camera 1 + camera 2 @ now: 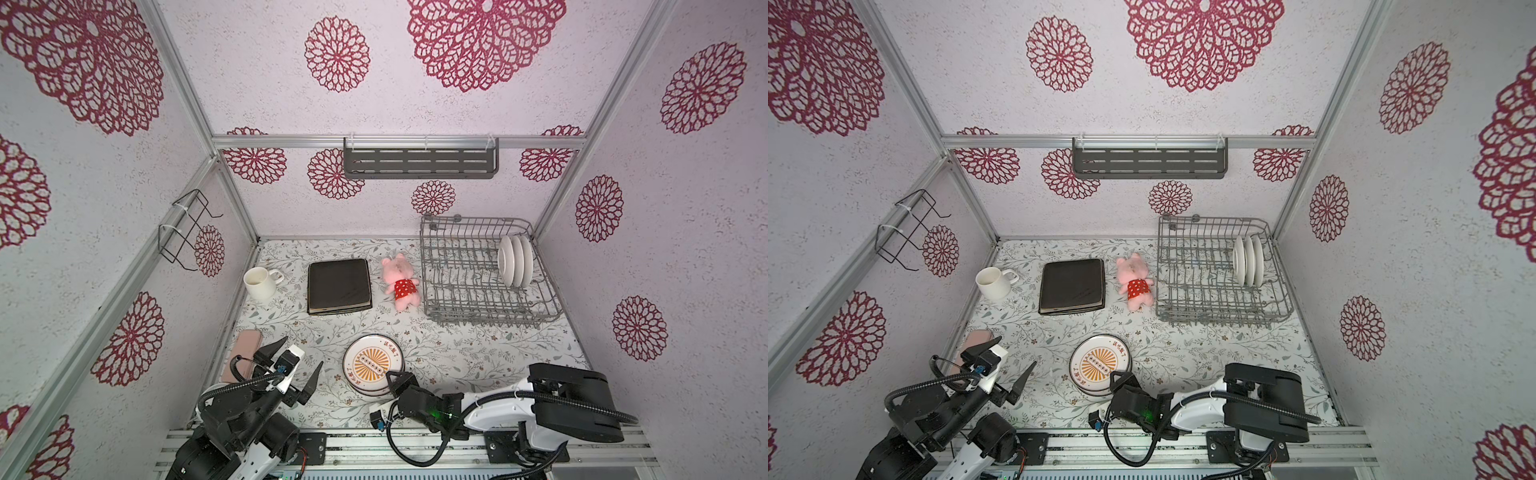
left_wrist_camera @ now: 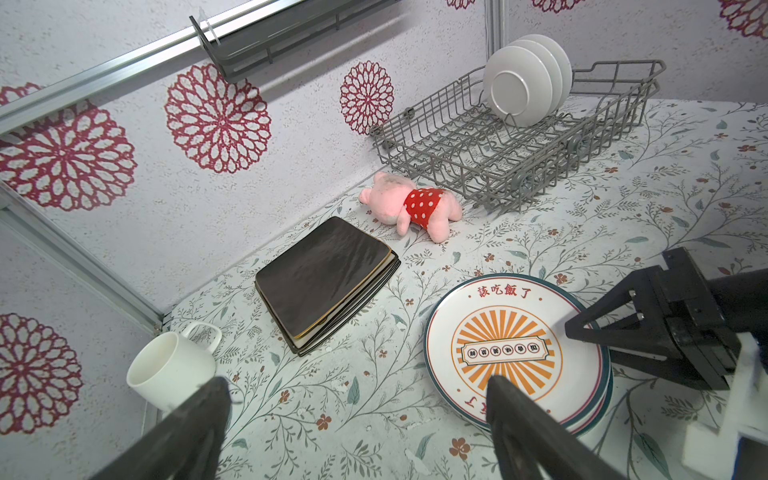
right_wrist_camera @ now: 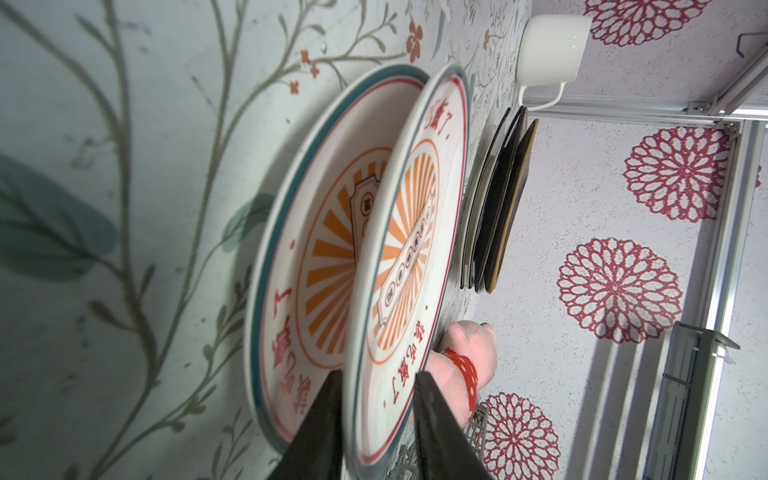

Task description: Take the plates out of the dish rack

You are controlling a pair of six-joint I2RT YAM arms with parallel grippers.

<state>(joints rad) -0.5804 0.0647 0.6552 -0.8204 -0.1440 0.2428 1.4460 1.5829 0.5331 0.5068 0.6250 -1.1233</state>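
One low right gripper (image 3: 376, 376) astride plate (image 3: 411, 232)

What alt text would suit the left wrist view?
The right gripper sits at the rim of stacked round printed plates on a floral table. Beyond: stacked dark square plates, a plush pig, a mug, and the dish rack holding three upright white plates.

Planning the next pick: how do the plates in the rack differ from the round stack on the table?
The rack plates stand on edge in the dish rack; the round stack lies on the table. The rack plates show plain white backs; the round stack shows an orange sunburst face. Both are round and white.
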